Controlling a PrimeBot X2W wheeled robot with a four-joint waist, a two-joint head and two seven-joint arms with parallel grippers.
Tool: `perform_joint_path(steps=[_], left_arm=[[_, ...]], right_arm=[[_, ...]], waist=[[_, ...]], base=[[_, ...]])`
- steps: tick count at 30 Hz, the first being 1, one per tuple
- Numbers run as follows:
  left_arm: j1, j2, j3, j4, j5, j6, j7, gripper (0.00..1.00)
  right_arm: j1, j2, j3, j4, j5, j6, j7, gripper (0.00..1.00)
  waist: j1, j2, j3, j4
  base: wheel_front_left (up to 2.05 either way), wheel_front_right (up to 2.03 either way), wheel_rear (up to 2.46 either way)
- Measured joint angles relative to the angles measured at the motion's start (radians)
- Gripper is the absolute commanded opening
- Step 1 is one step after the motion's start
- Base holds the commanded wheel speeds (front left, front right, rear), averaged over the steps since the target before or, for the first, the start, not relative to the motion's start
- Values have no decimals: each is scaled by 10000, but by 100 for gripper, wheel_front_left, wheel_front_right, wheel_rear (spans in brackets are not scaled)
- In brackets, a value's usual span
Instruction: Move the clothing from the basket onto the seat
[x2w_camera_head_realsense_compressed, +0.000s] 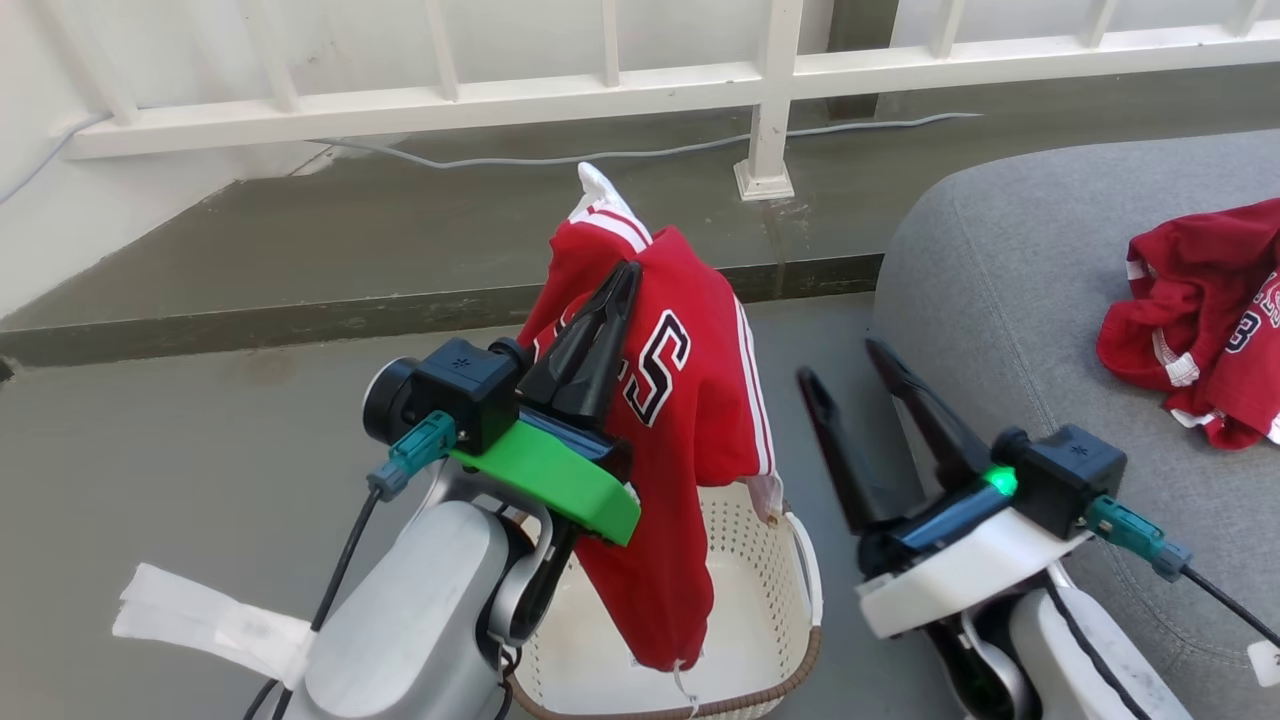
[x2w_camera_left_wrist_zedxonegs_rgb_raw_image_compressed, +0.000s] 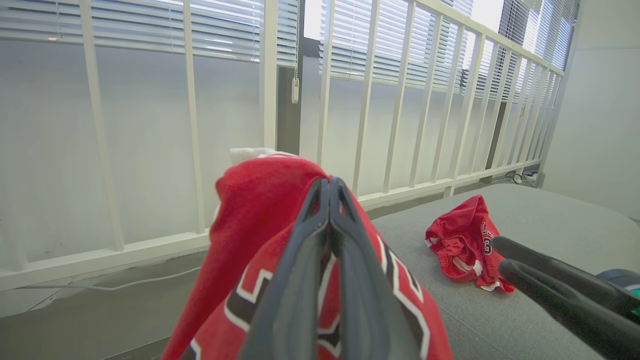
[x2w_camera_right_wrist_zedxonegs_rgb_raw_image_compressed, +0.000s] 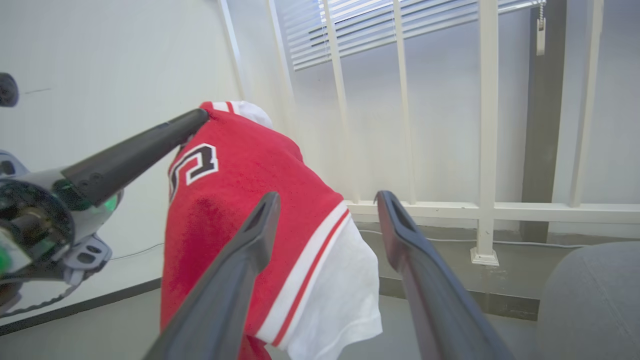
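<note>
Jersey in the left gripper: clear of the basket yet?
Not fully: the left gripper holds the jersey up, but its hem hangs down within the basket rim.

- Basket (x2w_camera_head_realsense_compressed: 762, 585): left side hidden behind the left arm; near rim cut off by the bottom edge; floor partly covered by the hanging jersey (x2w_camera_head_realsense_compressed: 700, 420).
- Hanging jersey: lettering partly masked by the left hand (x2w_camera_head_realsense_compressed: 630, 272).
- Second jersey (x2w_camera_head_realsense_compressed: 1190, 320) and seat (x2w_camera_head_realsense_compressed: 1000, 300): cut off by the right edge.

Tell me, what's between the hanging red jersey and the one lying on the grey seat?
Past the hanging jersey, the head view shows the right gripper, jaws apart and empty, then bare seat.
</note>
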Motion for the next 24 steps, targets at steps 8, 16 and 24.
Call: perform_joint_path(steps=[8,16,24], left_arm=[[110,17,-111,-253,2,71,161,0],[111,12,-447,-600,58,40,263,0],[112,13,-627,-947,73,12,385,0]], right_arm=[[-271,140,1198,-991,385,102,604,100],[-444,150,1662,-738,439,104,1068,100],[-867,153,1791,196,347,104,1430,82]], waist=[[0,0,-21,-2],[0,0,-30,139],[0,0,-4,348]], base=[[0,0,0],[0,0,0],[0,0,0]])
